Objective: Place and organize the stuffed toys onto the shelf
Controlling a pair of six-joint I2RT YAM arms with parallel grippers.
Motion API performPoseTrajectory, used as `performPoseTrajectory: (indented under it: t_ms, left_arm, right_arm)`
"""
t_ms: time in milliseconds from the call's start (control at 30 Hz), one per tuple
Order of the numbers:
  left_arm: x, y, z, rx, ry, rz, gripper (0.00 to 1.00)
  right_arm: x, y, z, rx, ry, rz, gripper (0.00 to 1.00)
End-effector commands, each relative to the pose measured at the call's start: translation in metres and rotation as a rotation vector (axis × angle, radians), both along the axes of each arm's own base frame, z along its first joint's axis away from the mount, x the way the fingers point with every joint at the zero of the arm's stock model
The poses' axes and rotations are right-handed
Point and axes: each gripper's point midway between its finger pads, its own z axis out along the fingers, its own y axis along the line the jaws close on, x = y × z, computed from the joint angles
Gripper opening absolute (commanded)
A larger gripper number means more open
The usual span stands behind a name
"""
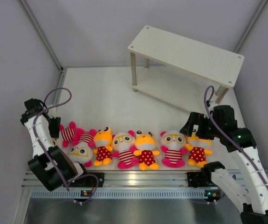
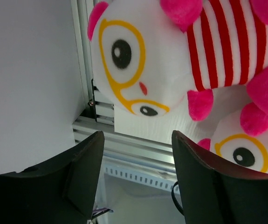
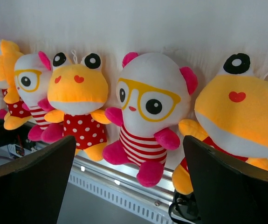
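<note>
Several stuffed toys lie in a row along the table's near edge, pink striped ones alternating with yellow polka-dot ones. The shelf [image 1: 185, 49] stands empty at the back right. My left gripper [image 1: 54, 127] is open at the row's left end, just left of a pink toy [image 1: 71, 133]. In the left wrist view that pink toy [image 2: 124, 60] lies beyond the left gripper [image 2: 137, 137], with nothing between the fingers. My right gripper [image 1: 196, 126] hangs open over the rightmost yellow toy [image 1: 198, 151]. Seen from the right wrist, a pink toy [image 3: 147, 102] and the yellow toy [image 3: 241, 116] sit beyond the right gripper [image 3: 129, 140].
An aluminium rail [image 1: 134, 179] runs along the table's near edge, just in front of the toys. Grey walls enclose the table on the left, back and right; the left wall is close to the left arm. Purple cables [image 1: 59, 100] loop off both arms.
</note>
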Motion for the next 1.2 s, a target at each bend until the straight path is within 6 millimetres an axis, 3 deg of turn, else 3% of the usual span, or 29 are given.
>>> performPoseTrajectory:
  t_ms: [0,33,233,367,400,500,600,667,767,833,900,933,967,1000,1033,1100,1133,1167]
  left_arm:
    - [0.018,0.005,-0.004,-0.090,-0.030,0.028,0.68]
    - [0.020,0.002,-0.011,-0.137,-0.029,0.035,0.75]
    - [0.031,-0.006,-0.034,-0.255,-0.001,0.055,0.72]
    - [0.030,-0.004,-0.054,-0.284,0.056,0.113,0.54]
    - [0.030,-0.003,-0.057,-0.288,0.057,0.119,0.35]
    - [0.033,0.009,-0.058,-0.228,0.031,0.140,0.00]
    - [0.039,0.015,-0.052,-0.186,-0.016,0.122,0.00]
    - [0.047,0.012,-0.038,-0.190,-0.080,0.105,0.00]
    - [0.072,-0.001,0.019,-0.190,-0.295,0.004,0.00]
    - [0.088,-0.014,0.077,-0.166,-0.456,-0.096,0.00]
    - [0.090,-0.033,0.111,-0.168,-0.514,-0.181,0.00]
    - [0.101,-0.053,0.140,-0.176,-0.573,-0.278,0.00]
    - [0.103,-0.065,0.151,-0.179,-0.584,-0.320,0.00]
    - [0.105,-0.079,0.161,-0.177,-0.591,-0.361,0.00]
    - [0.112,-0.119,0.174,-0.206,-0.601,-0.472,0.00]
    - [0.117,-0.156,0.181,-0.210,-0.597,-0.560,0.00]
    - [0.116,-0.199,0.187,-0.258,-0.597,-0.664,0.00]
    - [0.116,-0.214,0.187,-0.244,-0.583,-0.696,0.00]
  right_arm:
    - [0.005,-0.001,0.002,-0.002,-0.037,-0.014,0.99]
    - [0.004,-0.002,0.000,-0.009,-0.033,-0.013,0.99]
    - [0.007,-0.002,-0.008,-0.017,-0.011,-0.024,0.99]
    - [0.009,0.000,-0.006,-0.005,-0.012,-0.027,0.99]
    - [0.009,0.000,-0.005,-0.004,-0.020,-0.025,0.99]
    - [0.011,0.000,0.005,0.000,-0.059,-0.020,0.99]
    - [0.014,0.000,0.019,0.006,-0.110,-0.010,0.99]
    - [0.015,0.004,0.029,0.024,-0.145,0.015,0.99]
    - [0.021,0.015,0.064,0.072,-0.264,0.080,0.99]
    - [0.019,0.028,0.104,0.134,-0.383,0.153,0.99]
    - [0.021,0.036,0.155,0.183,-0.558,0.206,0.99]
    - [0.021,0.038,0.171,0.195,-0.618,0.220,0.99]
    - [0.022,0.040,0.203,0.221,-0.728,0.229,0.99]
    - [0.022,0.041,0.215,0.232,-0.770,0.231,0.99]
    - [0.026,0.045,0.225,0.250,-0.794,0.237,0.99]
    - [0.030,0.050,0.246,0.268,-0.843,0.256,0.99]
    - [0.041,0.060,0.241,0.255,-0.813,0.282,0.99]
    - [0.055,0.058,0.240,0.208,-0.817,0.223,1.00]
